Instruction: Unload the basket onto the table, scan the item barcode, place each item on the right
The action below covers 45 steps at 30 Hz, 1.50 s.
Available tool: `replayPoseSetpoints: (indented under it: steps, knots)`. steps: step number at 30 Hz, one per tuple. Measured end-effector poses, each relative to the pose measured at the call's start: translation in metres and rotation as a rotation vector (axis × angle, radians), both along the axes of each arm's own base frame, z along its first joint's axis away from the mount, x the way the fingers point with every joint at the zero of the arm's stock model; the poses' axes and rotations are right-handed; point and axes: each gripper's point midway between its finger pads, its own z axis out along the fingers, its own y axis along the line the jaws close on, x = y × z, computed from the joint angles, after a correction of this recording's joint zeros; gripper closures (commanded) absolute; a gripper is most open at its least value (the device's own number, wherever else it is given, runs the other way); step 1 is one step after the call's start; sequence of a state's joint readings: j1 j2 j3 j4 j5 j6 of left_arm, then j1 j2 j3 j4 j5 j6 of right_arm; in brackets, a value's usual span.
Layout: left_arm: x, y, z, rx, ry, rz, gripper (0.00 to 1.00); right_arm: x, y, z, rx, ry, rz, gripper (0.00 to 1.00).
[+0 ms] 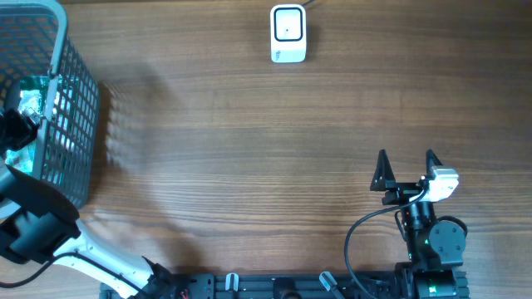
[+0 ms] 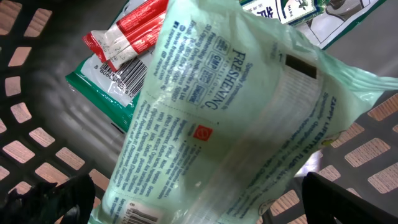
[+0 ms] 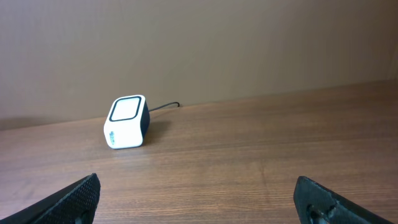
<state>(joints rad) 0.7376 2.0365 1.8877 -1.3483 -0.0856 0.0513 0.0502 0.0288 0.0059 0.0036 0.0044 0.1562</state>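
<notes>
The left arm reaches over the rim of the grey basket. The left fingers point down inside it, spread wide and gripping nothing. The pale green wipes packet lies tilted between and just ahead of them, and I cannot tell if they touch it. Beyond it lie a red-and-white sachet and a green pack showing a barcode, with mesh walls close on both sides.

The right fingers are level, open and empty. The scanner stands ahead and to their left, well apart. Bare wooden table lies between, and a plain brown wall stands behind.
</notes>
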Motion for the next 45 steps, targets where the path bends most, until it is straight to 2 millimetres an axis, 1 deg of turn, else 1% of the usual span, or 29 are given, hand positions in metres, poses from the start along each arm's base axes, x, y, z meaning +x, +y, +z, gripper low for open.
replayPoseSetpoints:
  steps: [12, 15, 18, 20, 21, 24, 27, 32, 36, 37, 39, 41, 45]
  knots:
    - [0.003, 0.002, -0.001, 0.009, -0.011, 0.004, 0.00, 0.000, 0.000, 0.000, 0.000, 0.000, 0.000, 0.00]
    - [0.001, 0.002, -0.013, 0.006, -0.002, 0.004, 0.00, 0.000, 0.000, 0.000, 0.000, 0.000, 0.000, 0.00]
    - [-0.005, -0.003, -0.034, -0.011, 0.023, 0.004, 0.00, 0.000, 0.000, 0.000, 0.000, 0.000, 0.000, 0.00]
    - [-0.009, -0.006, -0.046, -0.024, 0.038, 0.004, 0.05, 0.000, 0.000, 0.000, 0.000, 0.000, 0.000, 0.00]
    - [-0.010, -0.008, -0.051, -0.029, 0.043, 0.004, 0.11, 0.000, 0.000, 0.000, 0.000, 0.000, 0.000, 0.00]
    - [-0.010, -0.005, -0.054, -0.021, 0.037, 0.012, 0.30, 0.000, 0.000, 0.000, 0.000, 0.000, 0.000, 0.00]
    - [-0.009, -0.002, -0.054, -0.010, 0.031, 0.014, 0.43, 0.000, 0.000, 0.000, 0.000, 0.000, 0.000, 0.00]
    - [-0.008, 0.000, -0.051, -0.004, 0.030, 0.012, 0.51, 0.000, 0.000, 0.000, 0.000, 0.000, 0.000, 0.00]
    - [0.001, 0.008, -0.036, 0.026, -0.002, 0.013, 0.51, 0.000, 0.000, 0.000, 0.000, 0.000, 0.000, 0.00]
    - [0.008, 0.014, -0.024, 0.054, -0.033, 0.013, 0.51, 0.000, 0.000, 0.000, 0.000, 0.000, 0.000, 0.00]
    - [0.016, 0.022, -0.007, 0.091, -0.075, 0.014, 0.51, 0.000, 0.000, 0.000, 0.000, 0.000, 0.000, 0.00]
    - [0.023, 0.028, 0.017, 0.137, -0.126, 0.019, 0.51, 0.000, 0.000, 0.000, 0.000, 0.000, 0.000, 0.00]
    - [0.033, 0.036, 0.090, 0.257, -0.285, 0.062, 0.52, 0.000, 0.000, 0.000, 0.000, 0.000, 0.000, 0.00]
